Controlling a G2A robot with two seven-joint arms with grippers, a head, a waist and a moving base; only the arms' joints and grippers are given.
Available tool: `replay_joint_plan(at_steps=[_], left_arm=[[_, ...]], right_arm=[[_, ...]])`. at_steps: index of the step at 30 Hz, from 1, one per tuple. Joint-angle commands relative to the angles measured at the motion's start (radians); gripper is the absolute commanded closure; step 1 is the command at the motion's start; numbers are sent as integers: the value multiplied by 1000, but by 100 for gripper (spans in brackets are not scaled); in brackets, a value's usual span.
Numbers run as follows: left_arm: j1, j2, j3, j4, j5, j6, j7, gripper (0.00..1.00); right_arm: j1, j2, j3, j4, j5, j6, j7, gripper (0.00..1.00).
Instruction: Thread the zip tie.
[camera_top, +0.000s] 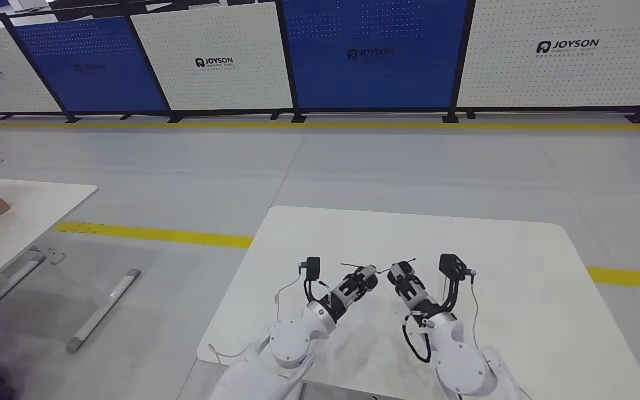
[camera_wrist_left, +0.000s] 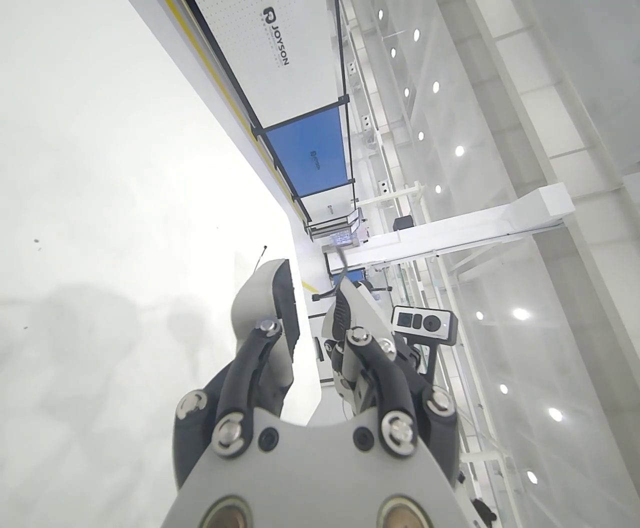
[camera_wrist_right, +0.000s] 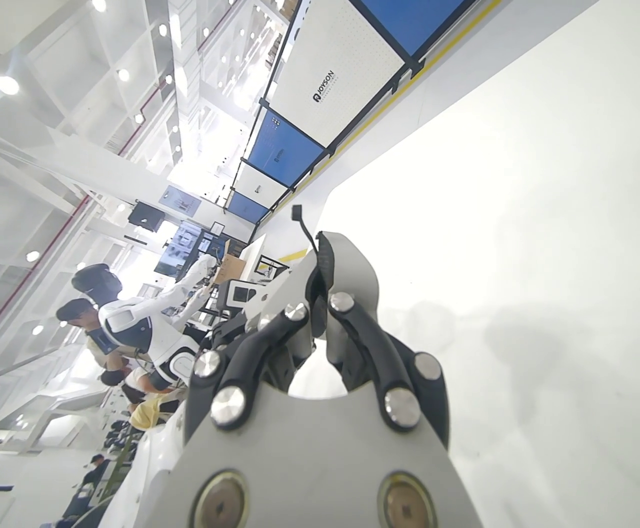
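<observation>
Sticking up from the tips of the right gripper, we see the black zip tie, a thin strip with a small square end at the top. The two sides of that gripper are pressed together on the strip, so it is held tight, up over the white table. Just beside it is the left gripper. Its fingers stand a little way apart, with a narrow gap between the dark pads, and we see the end of a thin black strip in that gap. A thin black line with a tiny knob shows past one of those fingers, but we cannot tell what it is. From above, we see both grippers close together, tip facing tip, over the table on the side near the robot. Past the far edge of the table the gray floor has a yellow line, and behind that stands a row of blue and white wall panels. A second table stands off to the left.
</observation>
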Motion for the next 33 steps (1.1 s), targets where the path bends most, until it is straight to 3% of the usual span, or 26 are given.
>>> replay_joint_plan(at_steps=[1, 33], left_arm=[[0, -1, 0, -1, -2, -1, 5, 100], [13, 0, 0, -13, 14, -19, 7, 100]], right_arm=[[-2, 1, 1, -2, -2, -2, 1, 100], [14, 3, -16, 13, -19, 0, 55, 100]])
